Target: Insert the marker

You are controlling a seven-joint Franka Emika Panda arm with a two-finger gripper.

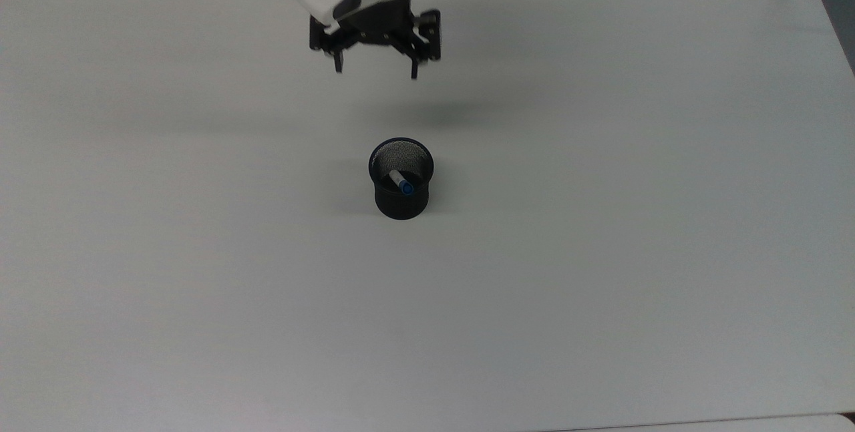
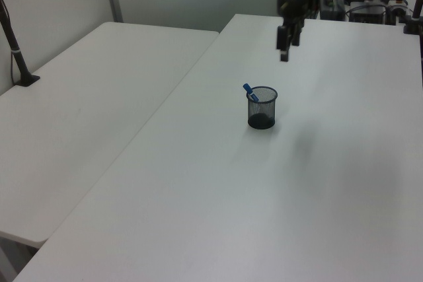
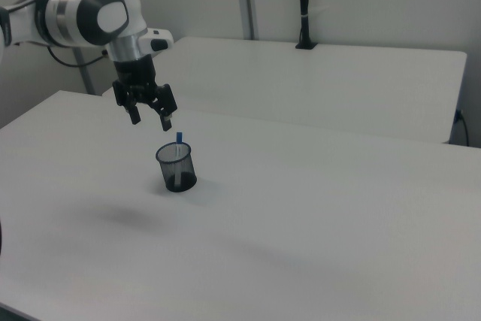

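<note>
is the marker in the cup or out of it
In. The marker stands leaning inside the black mesh cup, blue cap poking above the rim; the open gripper is clear above.

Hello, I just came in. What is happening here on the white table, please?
A robot arm is working with a marker and a black mesh cup. The marker stands inside the cup, leaning on its rim, blue cap up. The tool is open, holds nothing, and hangs in the air apart from the cup, toward the top view's upper edge. Judging from this, the insertion looks finished.
</note>
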